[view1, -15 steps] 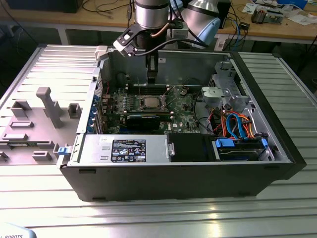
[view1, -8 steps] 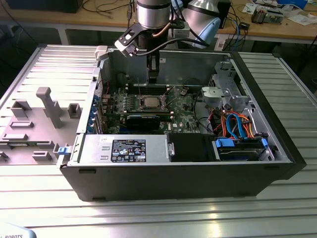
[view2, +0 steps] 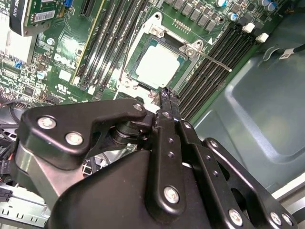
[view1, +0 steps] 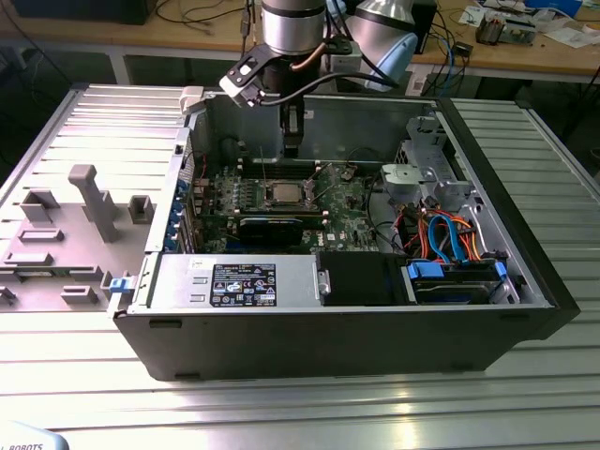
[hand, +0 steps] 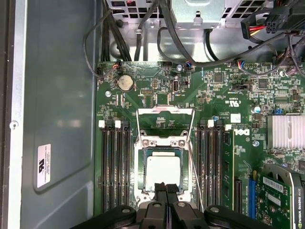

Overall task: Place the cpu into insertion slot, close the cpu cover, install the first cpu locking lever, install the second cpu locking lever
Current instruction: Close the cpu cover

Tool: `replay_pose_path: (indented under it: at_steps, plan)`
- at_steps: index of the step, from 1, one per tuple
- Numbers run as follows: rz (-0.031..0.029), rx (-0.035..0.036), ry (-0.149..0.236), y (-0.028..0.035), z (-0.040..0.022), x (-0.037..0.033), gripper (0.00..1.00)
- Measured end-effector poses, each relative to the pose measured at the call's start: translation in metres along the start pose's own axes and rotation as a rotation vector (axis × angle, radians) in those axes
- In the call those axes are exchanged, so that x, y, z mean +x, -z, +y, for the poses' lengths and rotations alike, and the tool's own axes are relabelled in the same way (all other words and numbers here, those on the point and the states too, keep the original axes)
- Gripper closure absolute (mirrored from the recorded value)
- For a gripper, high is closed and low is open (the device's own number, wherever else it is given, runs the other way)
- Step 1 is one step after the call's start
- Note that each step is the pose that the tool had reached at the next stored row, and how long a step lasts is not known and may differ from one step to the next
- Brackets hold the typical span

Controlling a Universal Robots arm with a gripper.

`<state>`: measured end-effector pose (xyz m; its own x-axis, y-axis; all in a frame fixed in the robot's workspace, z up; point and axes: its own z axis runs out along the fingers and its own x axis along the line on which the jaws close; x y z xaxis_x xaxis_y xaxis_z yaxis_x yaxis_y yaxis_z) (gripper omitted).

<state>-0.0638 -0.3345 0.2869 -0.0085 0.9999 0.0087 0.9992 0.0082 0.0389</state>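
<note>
We find computer case on desk, fixture blocks beside it at exterior view's left. Motherboard lies inside case; cpu sits at its middle, memory slots on both sides. Power supply in front of motherboard, graphics card between it and cpu. Cable bundle at exterior view's right. Gripper hangs inside case, above cpu.
</note>
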Motion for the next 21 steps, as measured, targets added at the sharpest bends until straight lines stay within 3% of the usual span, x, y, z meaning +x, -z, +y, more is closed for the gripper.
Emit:
replay_pose_path:
  at_steps: [21]
  plan:
    - [-0.0009,0.0001,0.000,-0.0001,0.0035,0.0000,0.88]
